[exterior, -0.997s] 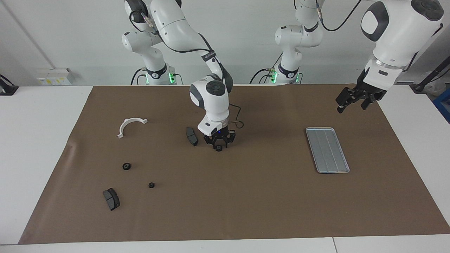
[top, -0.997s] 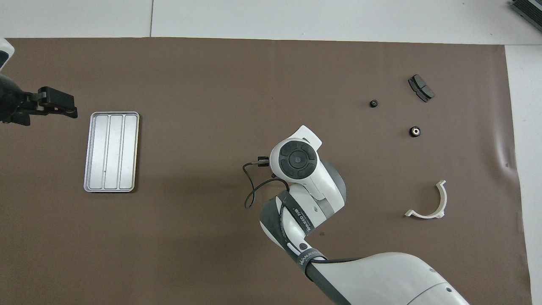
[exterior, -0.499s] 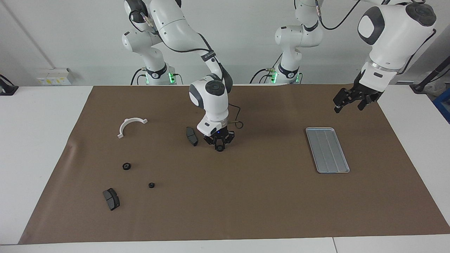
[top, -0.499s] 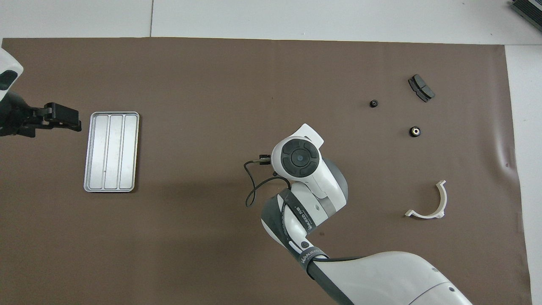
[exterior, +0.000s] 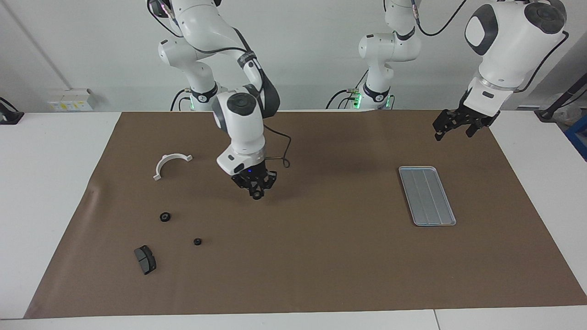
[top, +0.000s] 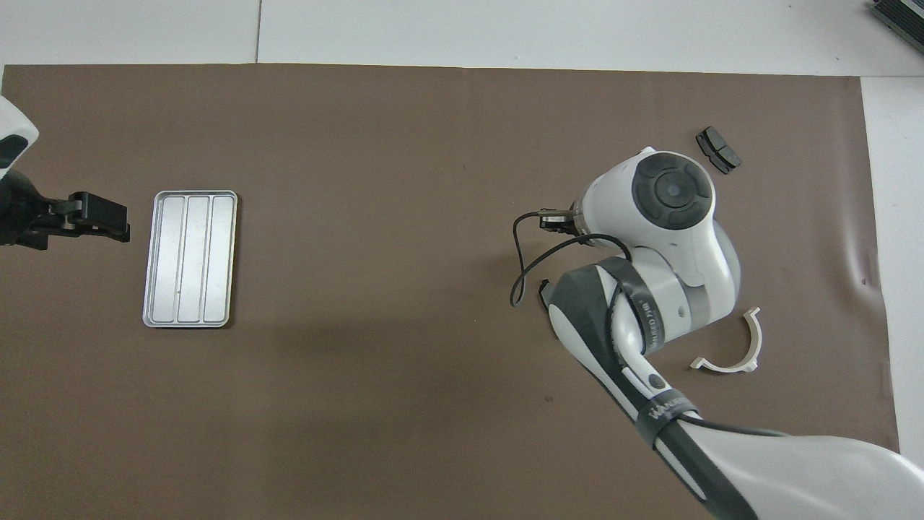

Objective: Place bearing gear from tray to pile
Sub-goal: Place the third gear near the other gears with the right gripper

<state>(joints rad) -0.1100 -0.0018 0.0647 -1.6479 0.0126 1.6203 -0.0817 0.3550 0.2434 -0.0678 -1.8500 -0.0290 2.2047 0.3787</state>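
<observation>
My right gripper (exterior: pixel 256 191) hangs just above the mat, shut on a small black bearing gear (exterior: pixel 257 195); in the overhead view its wrist hides it. The silver tray (exterior: pixel 427 196) (top: pixel 190 258) lies bare toward the left arm's end of the table. The pile is spread toward the right arm's end: a white half-ring bracket (exterior: pixel 170 163) (top: pixel 730 348), a dark brake pad (exterior: pixel 145 259) (top: pixel 717 149) and two more black gears (exterior: pixel 165 217) (exterior: pixel 197 241). My left gripper (exterior: pixel 455 128) (top: pixel 107 220) waits open in the air over the mat beside the tray.
A brown mat (exterior: pixel 321 256) covers the table, with white tabletop (exterior: pixel 50 183) around it. The right arm's black cable (top: pixel 530 260) loops out beside its wrist.
The right arm has carried the gear from the mat's middle toward the right arm's end, closer to the bracket, and now covers the brake pad there. The left gripper drifted slightly.
</observation>
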